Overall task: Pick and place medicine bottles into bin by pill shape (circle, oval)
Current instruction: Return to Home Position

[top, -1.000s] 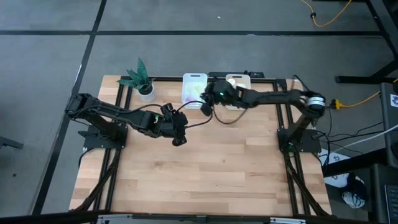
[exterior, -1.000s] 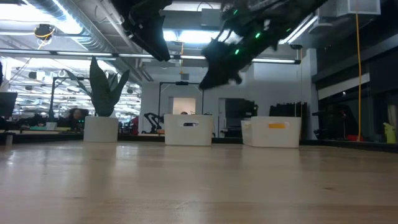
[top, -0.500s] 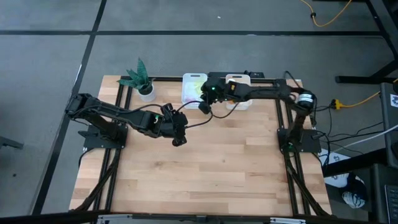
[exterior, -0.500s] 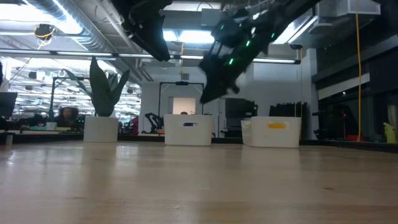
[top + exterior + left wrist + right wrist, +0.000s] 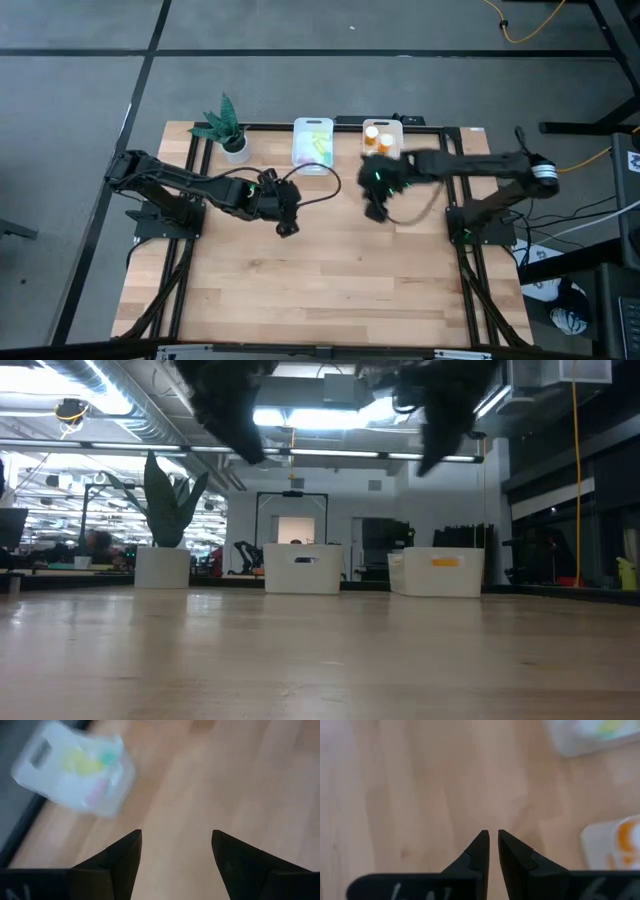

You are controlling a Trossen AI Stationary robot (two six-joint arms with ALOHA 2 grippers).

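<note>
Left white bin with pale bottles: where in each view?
High: white plastic bin top centre, right of potted plant.
Low: bin mid-frame, far back.
Left wrist: bin frame's upper left.
Right wrist: bin frame's top-right corner.
Landmark: neighbouring white bin holding orange bottles; absent only from left wrist.

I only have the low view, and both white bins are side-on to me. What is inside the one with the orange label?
Observer: From above, that right bin holds orange bottles, at least two.
Operator: And the other one?
Observer: The left bin holds pale yellow-green bottles.
Operator: Is either arm carrying one?
Observer: No. The right gripper, over the table on the near side of the right bin, is shut on nothing; the left gripper hangs open and empty.
</note>
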